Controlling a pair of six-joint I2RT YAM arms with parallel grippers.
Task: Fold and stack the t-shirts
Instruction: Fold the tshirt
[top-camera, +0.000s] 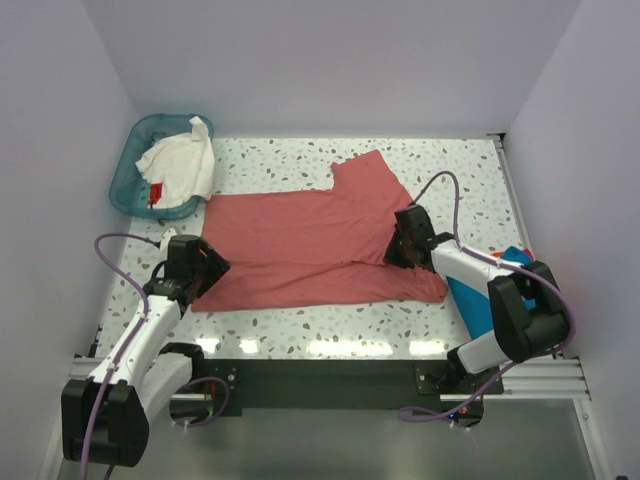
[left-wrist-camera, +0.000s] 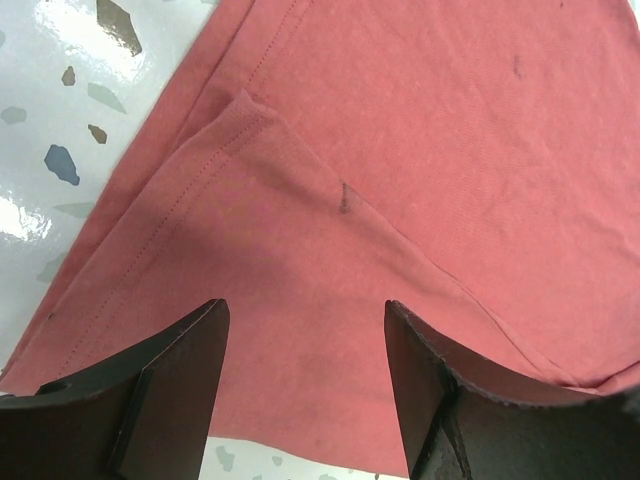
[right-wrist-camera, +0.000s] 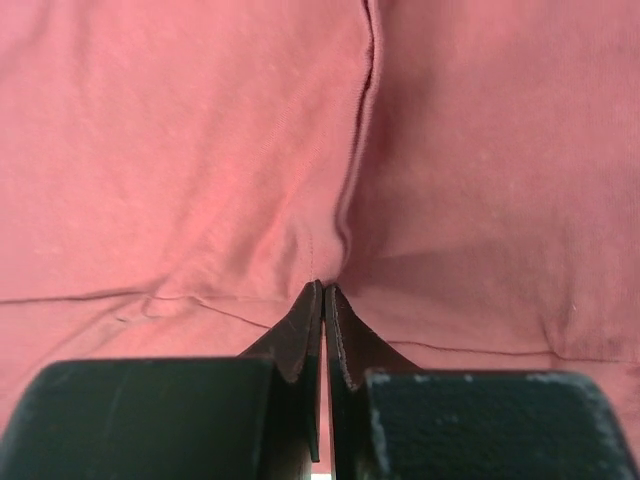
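A salmon-red t-shirt (top-camera: 310, 240) lies spread on the speckled table, its lower half folded over, one sleeve pointing to the far side. My left gripper (top-camera: 205, 265) is open just over the shirt's left hem; in the left wrist view (left-wrist-camera: 305, 340) the fingers straddle a folded corner of the cloth (left-wrist-camera: 420, 150). My right gripper (top-camera: 400, 245) is shut on a pinch of the shirt near its right side; the cloth (right-wrist-camera: 180, 150) puckers at the tips (right-wrist-camera: 323, 290). A white t-shirt (top-camera: 185, 165) with a small red tag lies in the basket. A folded teal-blue shirt (top-camera: 468, 295) shows under my right arm.
The teal plastic basket (top-camera: 125, 170) stands at the far left corner. White walls close in the table on three sides. Bare speckled tabletop (left-wrist-camera: 60, 100) shows left of the shirt. A bit of orange-red cloth (top-camera: 526, 254) peeks out by the right arm.
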